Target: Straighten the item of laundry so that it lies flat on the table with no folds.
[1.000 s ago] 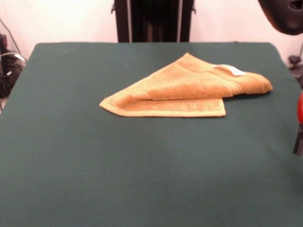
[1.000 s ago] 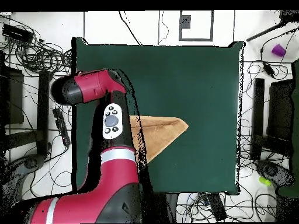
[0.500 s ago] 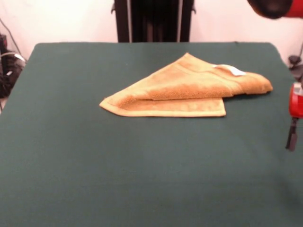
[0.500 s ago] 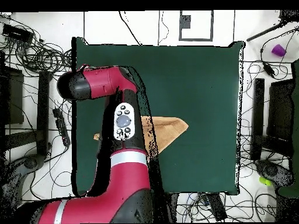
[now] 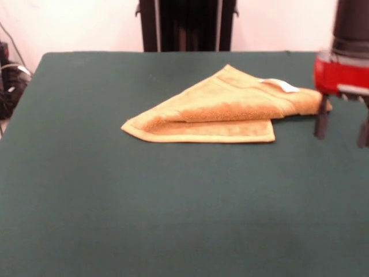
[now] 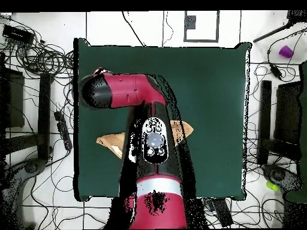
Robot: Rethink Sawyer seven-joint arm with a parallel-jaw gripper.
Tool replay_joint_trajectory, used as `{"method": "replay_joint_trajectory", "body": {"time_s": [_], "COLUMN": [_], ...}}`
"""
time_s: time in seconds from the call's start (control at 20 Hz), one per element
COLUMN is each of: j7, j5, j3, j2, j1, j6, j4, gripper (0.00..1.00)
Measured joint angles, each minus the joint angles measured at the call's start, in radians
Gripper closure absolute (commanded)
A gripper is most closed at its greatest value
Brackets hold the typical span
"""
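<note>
The mustard-yellow towel [image 5: 219, 109] lies folded over into a rough triangle on the green table [image 5: 173, 219], right of centre, with its white tag [image 5: 282, 86] on top near the right end. My gripper [image 5: 341, 130] hangs high above the table, nearer the front camera than the towel's right end. Its two dark fingers [image 5: 320, 124] point down, apart and empty, and the left one is well in front of the towel's folded end. In the overhead view my red arm [image 6: 153, 144] covers most of the towel; only its tip [image 6: 183, 127] and a bit at the other side show on the table [image 6: 204, 78].
The black pedestal [image 5: 187, 23] stands behind the table's far edge. Cables and equipment [image 6: 36, 54] lie on the floor round the table, and a small purple object [image 6: 286, 51] lies off the table.
My gripper has come in from the front view's right edge and moved left and up, still well in front of the towel's right end. In the overhead view the arm has swung over the towel.
</note>
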Motion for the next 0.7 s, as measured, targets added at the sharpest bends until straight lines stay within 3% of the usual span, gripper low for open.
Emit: {"method": "replay_joint_trajectory", "body": {"time_s": [0.25,0.7], "j7": [0.0,0.0], "j5": [-0.017,-0.094], "j3": [0.051,0.087], "j2": [-0.123,-0.204], "j1": [-0.096,-0.147], "j6": [-0.001,-0.063], "j4": [0.155,0.306], "gripper": [0.0,0.0]}}
